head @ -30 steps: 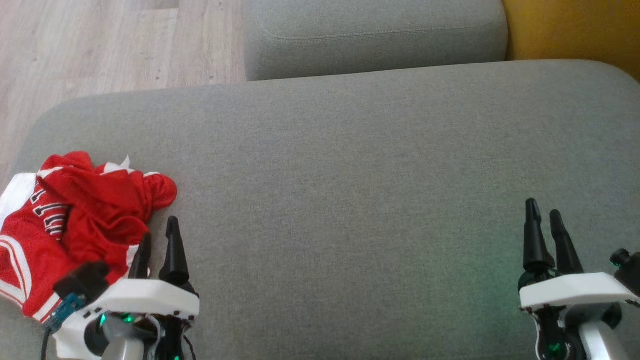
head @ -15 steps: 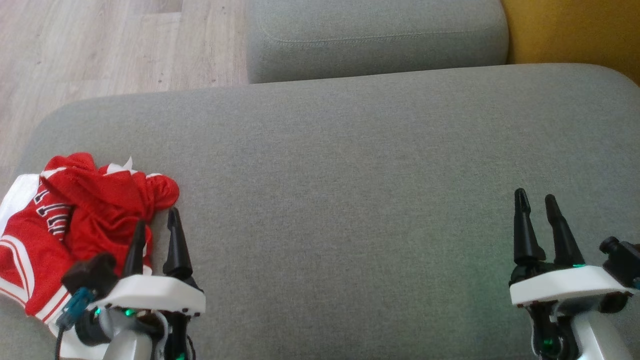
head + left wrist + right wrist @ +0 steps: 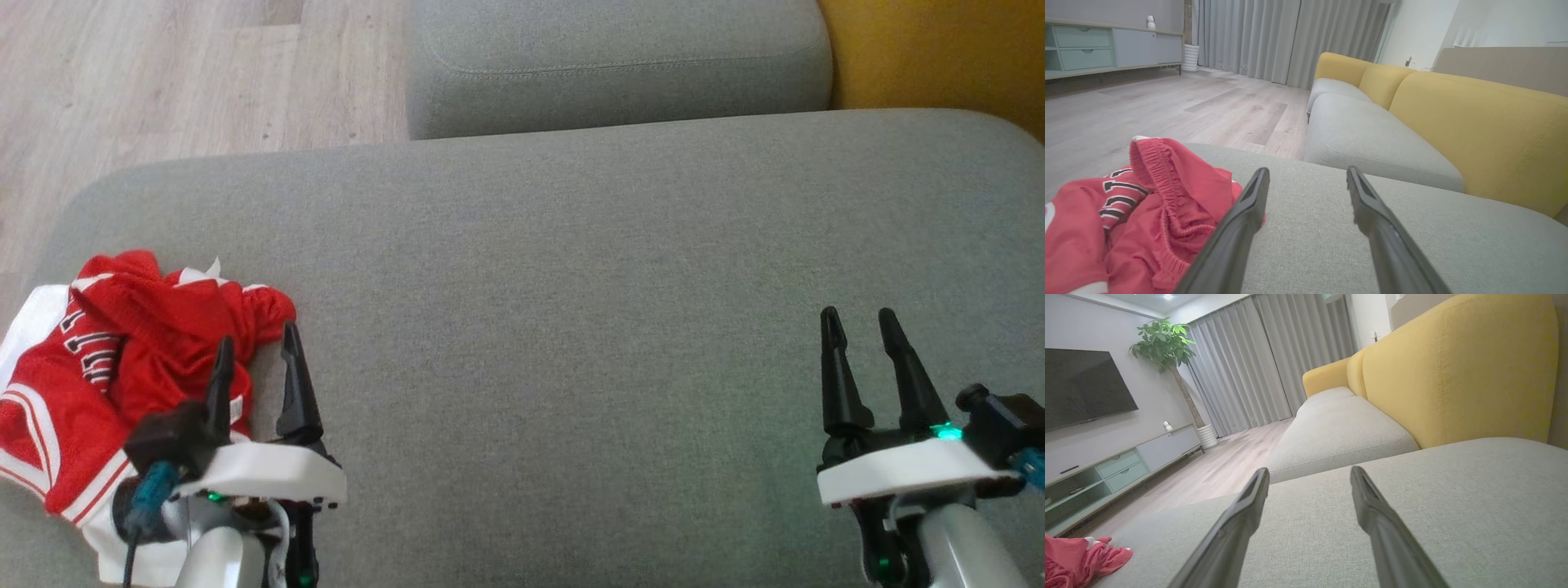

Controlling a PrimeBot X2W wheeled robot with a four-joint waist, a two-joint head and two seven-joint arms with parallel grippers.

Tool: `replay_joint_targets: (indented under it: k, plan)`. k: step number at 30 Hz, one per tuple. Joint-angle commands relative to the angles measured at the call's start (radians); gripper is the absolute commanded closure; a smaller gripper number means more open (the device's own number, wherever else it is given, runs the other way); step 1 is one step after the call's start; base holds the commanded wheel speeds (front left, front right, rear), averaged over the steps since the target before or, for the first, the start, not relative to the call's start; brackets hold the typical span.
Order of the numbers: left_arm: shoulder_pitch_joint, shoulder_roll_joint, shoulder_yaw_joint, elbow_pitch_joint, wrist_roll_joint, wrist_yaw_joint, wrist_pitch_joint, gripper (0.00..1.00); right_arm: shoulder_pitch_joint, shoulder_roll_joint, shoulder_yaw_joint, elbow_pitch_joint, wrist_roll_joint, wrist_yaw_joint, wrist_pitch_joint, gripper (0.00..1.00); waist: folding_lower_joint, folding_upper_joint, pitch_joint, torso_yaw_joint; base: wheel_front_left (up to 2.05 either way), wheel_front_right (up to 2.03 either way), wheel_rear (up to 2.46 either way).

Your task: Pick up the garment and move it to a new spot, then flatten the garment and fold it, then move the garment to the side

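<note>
The left gripper [image 3: 257,336] has its jaws spread wide with nothing between them. One finger lies over the near-right edge of the garment [image 3: 155,343] and the other is over bare fabric just to the garment's right. Whether either finger touches the cloth I cannot tell. That straddle is not yet a line-up for the first pick, with the open jaws pointing nearly level over the cushion and rising. The right gripper [image 3: 858,314] is also wide open and empty, well apart from the garment on its far right, probably kept out of the way until flattening calls for two grippers.

The garment is a crumpled heap of red cloth with white trim and dark lettering. In the left wrist view a gathered elastic band sits on top of it. It lies on the grey seat cushion [image 3: 555,310], which runs bare from the garment's right side and leaves room for a new spot. Beyond the garment are wooden floor [image 3: 163,73] and a second grey cushion [image 3: 612,65], and far to its right is a yellow backrest [image 3: 931,57]. Nothing blocks the path across; the likely snag is pinching too few layers of the bunched cloth
</note>
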Motion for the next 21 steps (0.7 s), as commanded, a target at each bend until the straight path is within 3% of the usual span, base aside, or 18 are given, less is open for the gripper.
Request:
replay_joint_targets:
  k: [1,10,21]
  plan:
    - [-0.057,0.016,0.019,-0.041,0.035,0.010,-0.015,0.00,-0.053,-0.021,0.025,-0.043,-0.032,0.007,-0.018,0.00,0.0000,0.0000,0.000,0.000,0.00,0.00,0.00]
    - [-0.061,0.017,0.008,-0.041,0.137,0.031,-0.041,0.00,-0.059,-0.030,0.046,-0.043,-0.120,0.008,-0.044,0.00,0.0000,0.0000,-0.005,-0.001,0.00,0.00,0.00]
    - [-0.062,0.017,0.011,-0.030,0.136,0.032,-0.042,0.00,-0.060,-0.026,0.039,-0.034,-0.122,0.008,-0.045,0.00,0.0000,0.0000,-0.007,-0.004,0.00,0.00,0.00]
